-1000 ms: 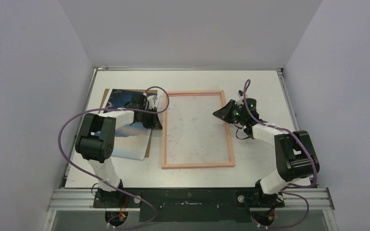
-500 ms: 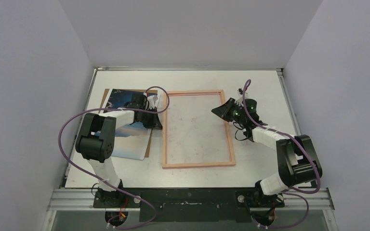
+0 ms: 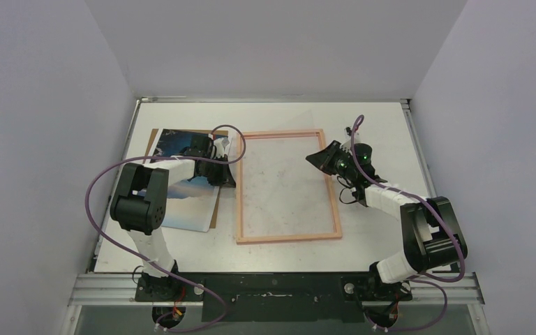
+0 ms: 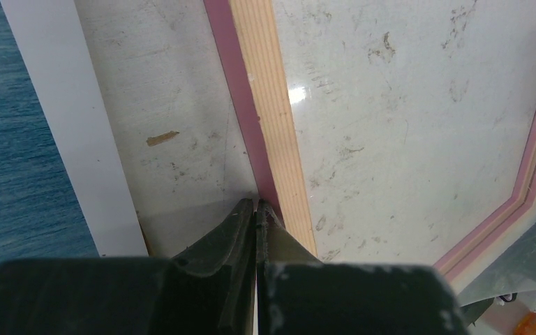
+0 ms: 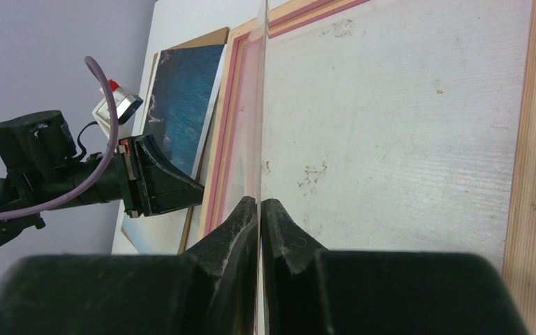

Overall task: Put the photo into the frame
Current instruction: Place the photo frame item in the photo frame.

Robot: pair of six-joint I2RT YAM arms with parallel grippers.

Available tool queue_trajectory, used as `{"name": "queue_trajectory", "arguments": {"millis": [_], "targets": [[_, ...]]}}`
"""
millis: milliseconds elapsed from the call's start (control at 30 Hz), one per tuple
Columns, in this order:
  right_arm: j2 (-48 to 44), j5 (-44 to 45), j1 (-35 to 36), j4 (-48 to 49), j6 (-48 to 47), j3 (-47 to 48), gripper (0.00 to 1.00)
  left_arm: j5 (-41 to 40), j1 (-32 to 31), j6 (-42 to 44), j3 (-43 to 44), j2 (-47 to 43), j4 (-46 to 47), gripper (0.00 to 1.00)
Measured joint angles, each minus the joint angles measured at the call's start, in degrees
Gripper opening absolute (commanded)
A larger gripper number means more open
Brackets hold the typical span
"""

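Since right jaws edge-pinch the clear pane (image 5: 255, 118), left jaws clenched at 9 o'clock on the frame (image 3: 289, 239), it might slip

The photo (image 3: 176, 143) lies left of the frame (image 3: 287, 238), apparently atop a board (image 3: 216, 209); both on the table (image 3: 377, 118).

**Pink, pale wood and deep blue on a smudged white table**

The frame (image 3: 289, 238) shows pale wood with fine straight grain on its upturned face and pink along its edges. The photo (image 3: 174, 143) is deep blue with dark patches, whitish at its near end, and has a white border. A plain brown board (image 5: 202, 42) shows from under it. The table (image 3: 377, 118) is white, flecked with grey smudges. A clear sheet (image 5: 251, 112) is colourless. The arms (image 3: 139, 202) are white and black, their cables (image 3: 86, 202) purple. The walls (image 3: 42, 139) are pale lilac.
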Motion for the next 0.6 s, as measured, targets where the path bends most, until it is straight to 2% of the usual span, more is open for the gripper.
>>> {"name": "queue_trajectory", "arguments": {"millis": [600], "targets": [[0.07,1.03,0.02,0.26,0.20,-0.02,0.05,0.42,0.00,-0.02,0.22,0.24,-0.11,0.00]]}}
